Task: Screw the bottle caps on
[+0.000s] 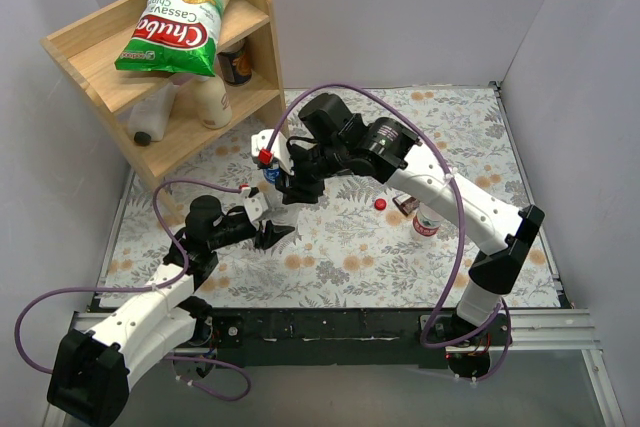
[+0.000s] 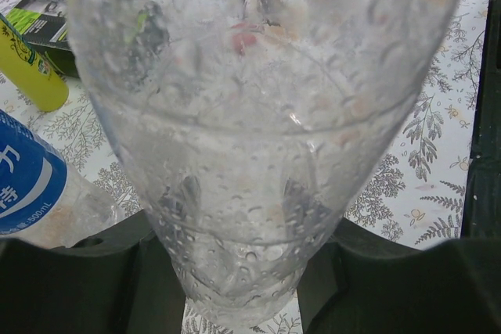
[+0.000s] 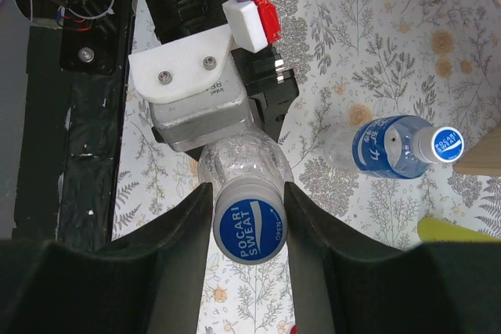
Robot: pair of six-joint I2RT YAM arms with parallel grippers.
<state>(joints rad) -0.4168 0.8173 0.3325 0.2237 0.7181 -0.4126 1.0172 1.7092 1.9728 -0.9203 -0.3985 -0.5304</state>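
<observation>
My left gripper is shut on the lower body of the unlabelled clear bottle, holding it upright; the bottle fills the left wrist view. My right gripper is above it, its fingers open on both sides of the blue cap, which sits on that bottle's neck. The blue-labelled bottle stands close by with a blue cap on it. A red cap lies loose on the mat. The red-and-white-labelled bottle is just right of it.
A yellow squeeze bottle and a dark green box lie beyond the blue-labelled bottle. A wooden shelf at the back left holds a chips bag and cream-white bottles. Walls close in on the mat's sides.
</observation>
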